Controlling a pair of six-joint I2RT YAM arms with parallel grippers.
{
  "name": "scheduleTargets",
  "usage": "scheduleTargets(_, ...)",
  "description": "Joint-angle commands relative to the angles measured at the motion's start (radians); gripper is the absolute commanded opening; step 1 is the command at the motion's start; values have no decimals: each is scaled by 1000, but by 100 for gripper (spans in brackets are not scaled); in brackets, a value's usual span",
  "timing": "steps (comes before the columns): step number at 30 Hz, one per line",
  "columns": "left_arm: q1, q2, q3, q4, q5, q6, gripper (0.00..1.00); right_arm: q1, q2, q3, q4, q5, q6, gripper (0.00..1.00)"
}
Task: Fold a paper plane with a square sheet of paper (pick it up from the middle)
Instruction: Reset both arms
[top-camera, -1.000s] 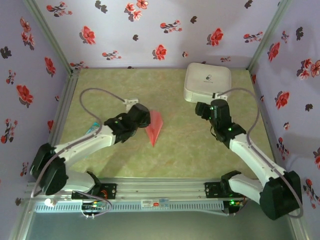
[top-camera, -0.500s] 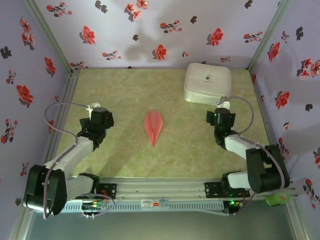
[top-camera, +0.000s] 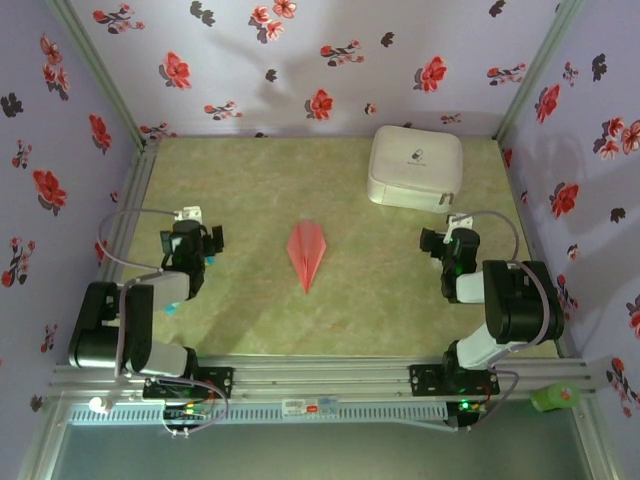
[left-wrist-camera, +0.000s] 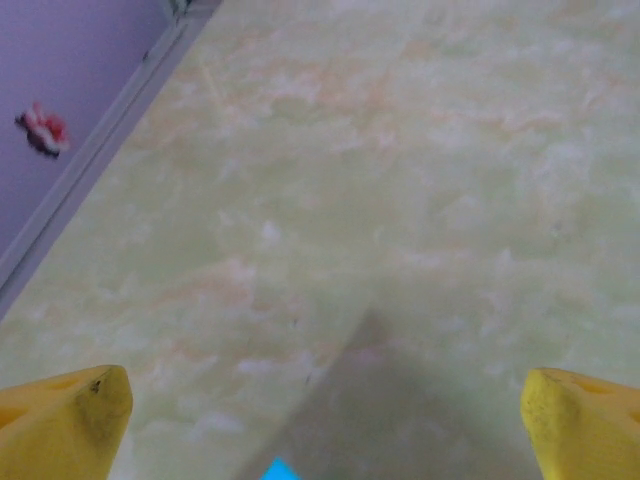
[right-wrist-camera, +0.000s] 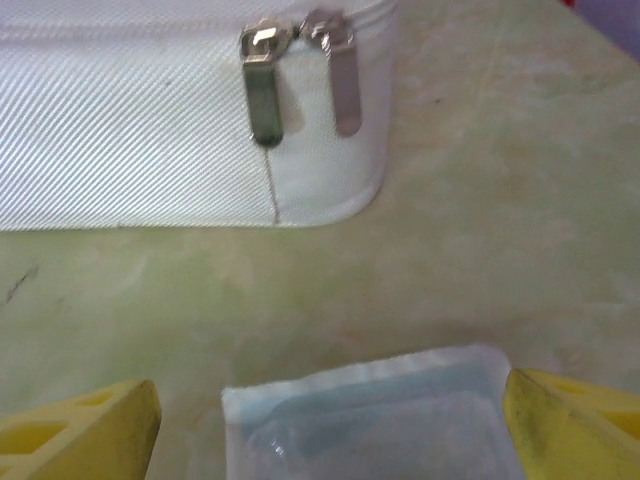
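White case beyond paper plane

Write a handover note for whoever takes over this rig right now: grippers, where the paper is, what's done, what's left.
Left gripper: open, nothing between its fingers, over a blue item on the table near the left side.
Right gripper: open, just in front of the white case.
Paper plane: lies flat mid-table, apart from both arms.
Done: the sheet is folded into a slim dart with a centre crease.
Left: nothing obvious; perhaps check the folds.
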Motion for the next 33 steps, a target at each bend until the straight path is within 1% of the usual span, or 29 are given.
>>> scheduleTargets(1, 69, 94, -45, 296, 126, 29, 100, -1, 2, 71, 3, 13, 44, 91)
scheduleTargets(2, 87, 128, -63, 373, 155, 28, 100, 2, -8, 72, -11, 24, 41, 98)
scheduleTargets(3, 104, 92, -54, 292, 182, 8, 100, 4, 3, 65, 25, 25, 36, 99)
scheduleTargets(4, 118, 101, -58, 320, 207, 7, 100, 4, 8, 55, 49, 32, 35, 99)
scheduleTargets(5, 121, 110, -57, 331, 193, -16, 100, 5, 2, 57, 33, 47, 40, 99)
scheduleTargets(6, 121, 101, -45, 291, 183, -29, 100, 6, -7, 60, 9, 54, 45, 99)
scheduleTargets(7, 121, 110, -49, 314, 180, -26, 100, 7, -5, 61, 16, 55, 43, 99)
scheduleTargets(9, 122, 107, -47, 306, 180, -27, 100, 7, 2, 55, 40, 54, 40, 99)
scheduleTargets(11, 121, 108, -47, 305, 181, -25, 100, 8, -6, 58, 16, 53, 40, 99)
scheduleTargets(15, 123, 107, -56, 318, 222, -14, 100, 8, -4, 57, 24, 50, 38, 99)
scheduleTargets(17, 123, 108, -46, 302, 194, -21, 100, 8, -3, 58, 25, 50, 39, 99)
scheduleTargets(33, 121, 108, -46, 306, 194, -20, 100, 8, -3, 59, 25, 50, 37, 99)
